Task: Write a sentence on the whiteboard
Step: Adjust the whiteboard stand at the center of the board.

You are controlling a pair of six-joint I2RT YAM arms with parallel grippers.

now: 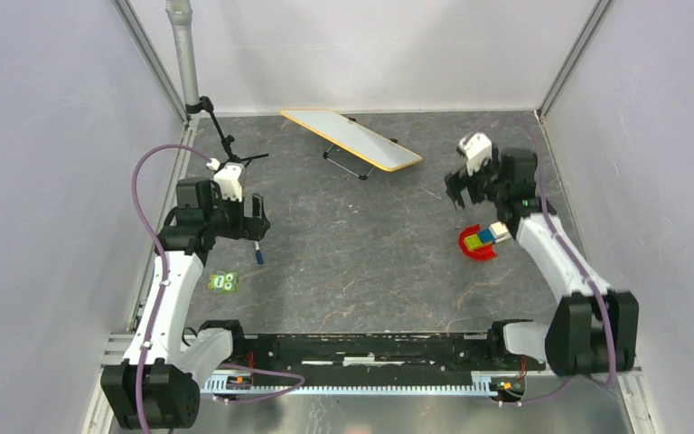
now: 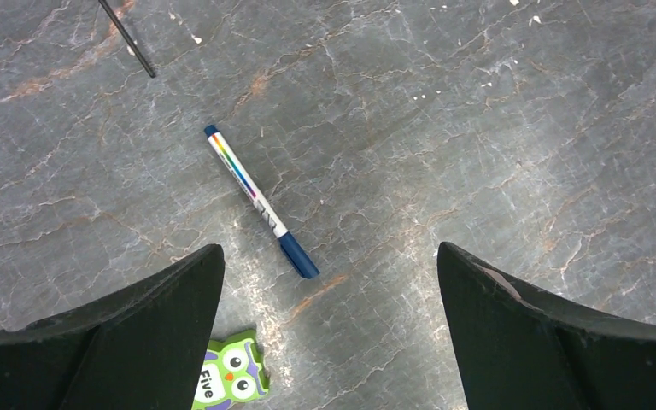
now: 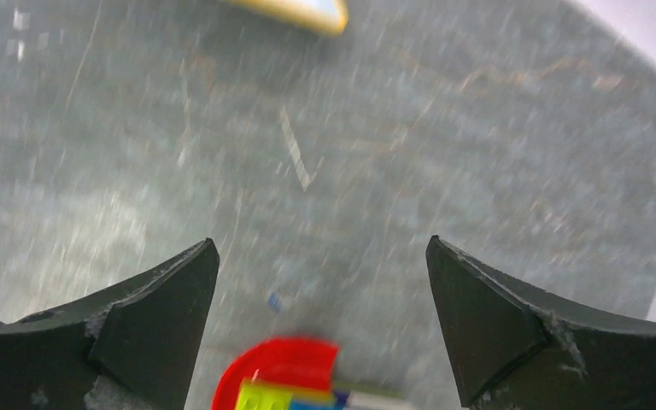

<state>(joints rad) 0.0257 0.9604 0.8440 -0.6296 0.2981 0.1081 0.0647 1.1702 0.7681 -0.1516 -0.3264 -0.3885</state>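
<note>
The whiteboard (image 1: 352, 137), white with an orange-yellow frame, stands tilted on black feet at the back middle. Its corner shows blurred in the right wrist view (image 3: 295, 10). No sentence shows on it. A white marker with a blue cap (image 2: 256, 201) lies on the grey table, also in the top view (image 1: 257, 253). My left gripper (image 1: 256, 220) hovers well above it, open and empty (image 2: 331, 256); the marker lies ahead of the jaws, nearer the left finger. My right gripper (image 1: 459, 193) is open and empty (image 3: 323, 252), right of the board.
A green owl card (image 2: 229, 376) lies by the left finger, also in the top view (image 1: 223, 282). A red half-round piece with coloured blocks (image 1: 479, 241) lies under the right arm and at the bottom of the right wrist view (image 3: 278, 376). A black tripod stand (image 1: 226, 145) is at the back left.
</note>
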